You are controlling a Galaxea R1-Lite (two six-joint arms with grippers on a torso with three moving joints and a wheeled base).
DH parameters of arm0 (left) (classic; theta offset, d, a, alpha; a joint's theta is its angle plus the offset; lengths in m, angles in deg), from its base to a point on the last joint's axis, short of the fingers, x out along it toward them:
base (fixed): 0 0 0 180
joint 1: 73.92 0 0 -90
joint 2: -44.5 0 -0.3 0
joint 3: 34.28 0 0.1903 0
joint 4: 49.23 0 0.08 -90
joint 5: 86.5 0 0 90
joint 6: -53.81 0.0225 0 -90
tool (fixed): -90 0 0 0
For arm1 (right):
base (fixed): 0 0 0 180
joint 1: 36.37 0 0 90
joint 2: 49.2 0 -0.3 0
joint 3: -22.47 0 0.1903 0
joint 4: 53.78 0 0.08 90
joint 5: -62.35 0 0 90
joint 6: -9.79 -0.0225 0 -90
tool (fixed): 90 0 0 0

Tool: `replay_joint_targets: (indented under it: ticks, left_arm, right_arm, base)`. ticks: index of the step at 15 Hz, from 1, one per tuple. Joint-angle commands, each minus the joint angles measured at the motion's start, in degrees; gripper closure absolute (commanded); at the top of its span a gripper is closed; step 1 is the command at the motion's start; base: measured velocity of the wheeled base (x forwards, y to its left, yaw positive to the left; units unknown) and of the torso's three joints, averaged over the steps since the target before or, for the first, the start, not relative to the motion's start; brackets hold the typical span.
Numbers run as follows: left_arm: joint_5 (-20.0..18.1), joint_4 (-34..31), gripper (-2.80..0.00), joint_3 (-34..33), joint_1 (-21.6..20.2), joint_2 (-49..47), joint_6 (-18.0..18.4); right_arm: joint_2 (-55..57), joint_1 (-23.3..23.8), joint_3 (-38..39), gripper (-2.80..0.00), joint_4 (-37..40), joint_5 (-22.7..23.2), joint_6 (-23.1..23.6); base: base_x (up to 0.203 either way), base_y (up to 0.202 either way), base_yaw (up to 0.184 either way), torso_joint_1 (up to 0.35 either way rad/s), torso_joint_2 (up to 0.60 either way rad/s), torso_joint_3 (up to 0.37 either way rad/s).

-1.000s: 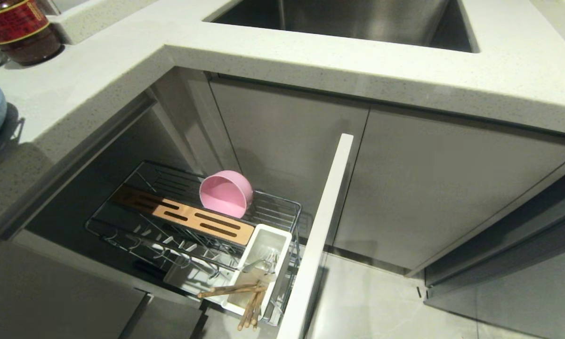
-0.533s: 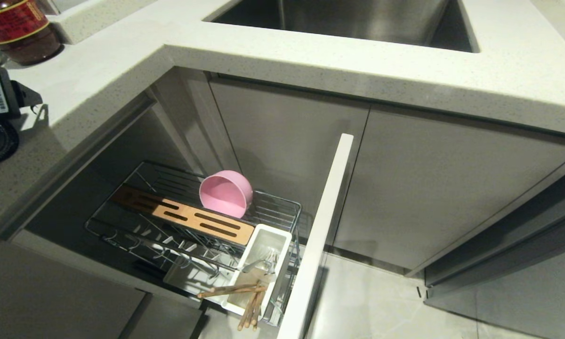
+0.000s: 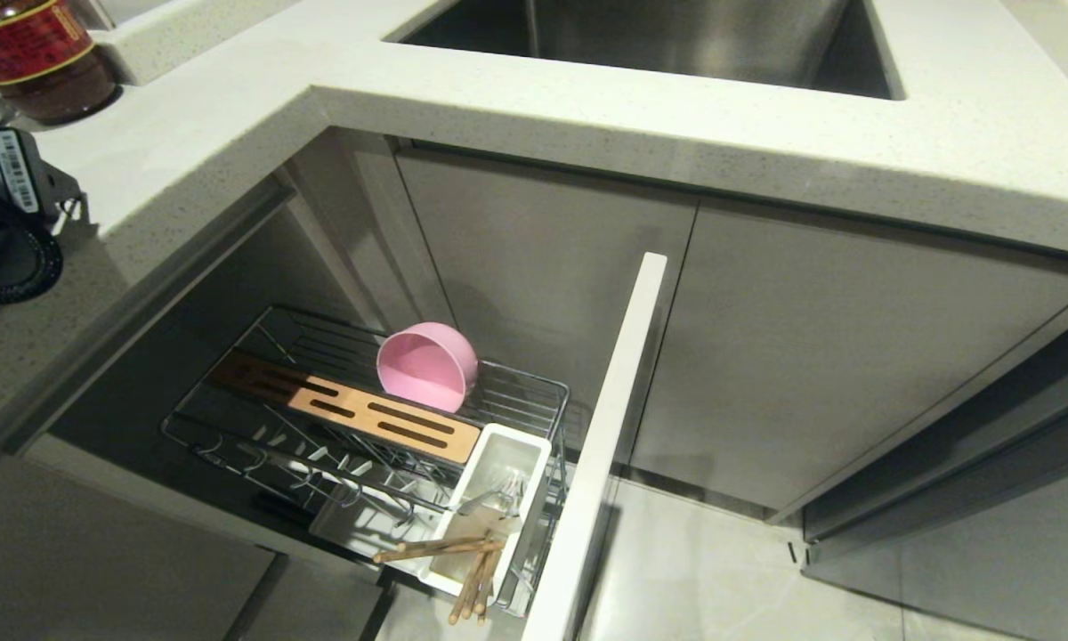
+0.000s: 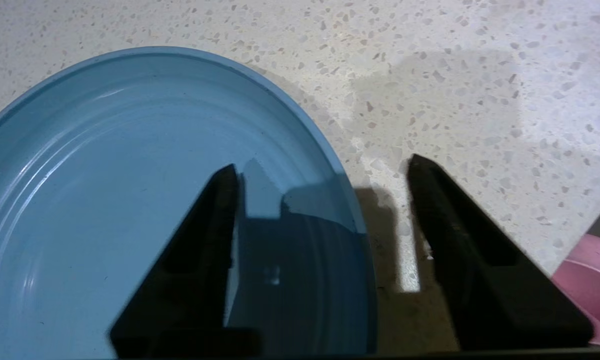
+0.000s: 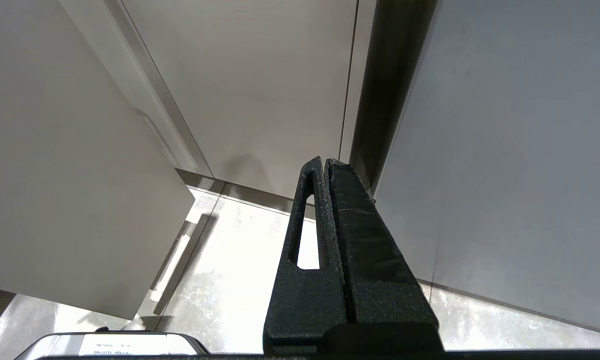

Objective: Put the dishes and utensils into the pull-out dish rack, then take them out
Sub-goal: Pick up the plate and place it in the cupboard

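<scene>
Left pincer (image 4: 322,170) is closing on the blue plate (image 4: 105,200) on the tabletop (image 4: 455,75); the rack's white cup (image 3: 498,499) holds chopsticks (image 3: 463,556); right pincer (image 5: 325,162) clenched.

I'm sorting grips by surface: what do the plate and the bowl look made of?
Plate: glossy glazed ceramic, likely; streaky highlights and a mirrored finger show on it. Bowl: matte pink, no glare; ceramic or plastic, unclear.

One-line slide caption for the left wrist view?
Open left gripper straddling the rim of the blue plate lying on the speckled countertop.
</scene>
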Motion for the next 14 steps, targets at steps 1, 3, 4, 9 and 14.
replay_joint_targets:
  ticks: [1,3,4,9,14]
  left_arm:
    - [0.15,-0.30,0.00,0.07,-0.72,-0.89,-0.28]
    - [0.15,-0.32,0.00,-0.08,-0.66,-0.92,-0.37]
    - [0.15,-0.30,0.00,-0.11,-0.72,-0.81,-0.37]
    - [-0.32,-0.09,0.00,-0.37,-0.56,1.48,-0.37]
    - [-2.99,12.39,0.00,-1.54,-0.40,8.10,1.07]
  right_arm:
    - [-0.04,-0.02,1.49,0.00,-0.06,0.01,-0.02]
    - [-0.04,-0.02,1.49,0.00,-0.06,0.01,-0.02]
    - [-0.04,-0.02,1.49,0.00,-0.06,0.01,-0.02]
    - [-0.04,-0.02,1.49,0.00,-0.06,0.01,-0.02]
    - [-0.04,-0.02,1.49,0.00,-0.06,0.01,-0.02]
  base:
    - [0.000,0.000,0.000,0.000,0.00,0.000]
    - [0.000,0.000,0.000,0.000,0.00,0.000]
    - [0.000,0.000,0.000,0.000,0.00,0.000]
    - [0.000,0.000,0.000,0.000,0.00,0.000]
    - [0.000,0.000,0.000,0.000,0.00,0.000]
